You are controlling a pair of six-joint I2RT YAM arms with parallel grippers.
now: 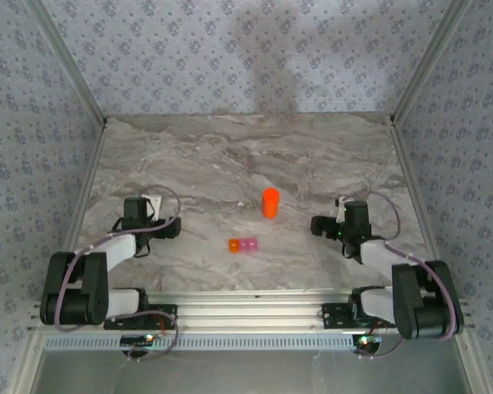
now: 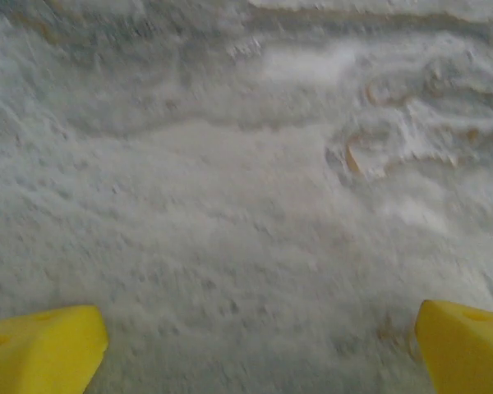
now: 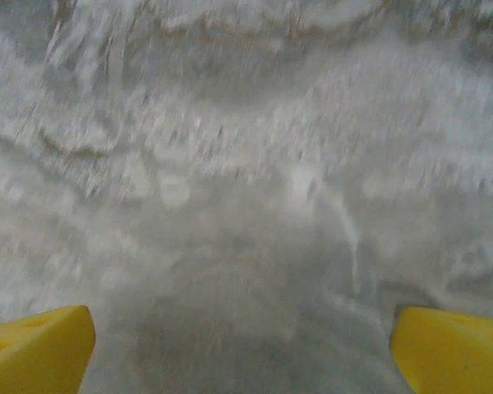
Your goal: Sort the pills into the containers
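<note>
Left gripper [image 2: 259,349] and right gripper [image 3: 242,349] stand wide open, holding nothing, the containers [image 1: 244,245] lying between them on the table [image 1: 230,156].

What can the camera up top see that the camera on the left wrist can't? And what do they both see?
Top camera: the orange bottle, the tiny joined containers, one orange and one pink, nearer the arms than the bottle, the right gripper, and the patterned walls.

Left wrist camera: a blurry close-up past the left gripper, its yellow fingertips spread wide with nothing between them.

Both: the marble table and the left gripper itself.
</note>
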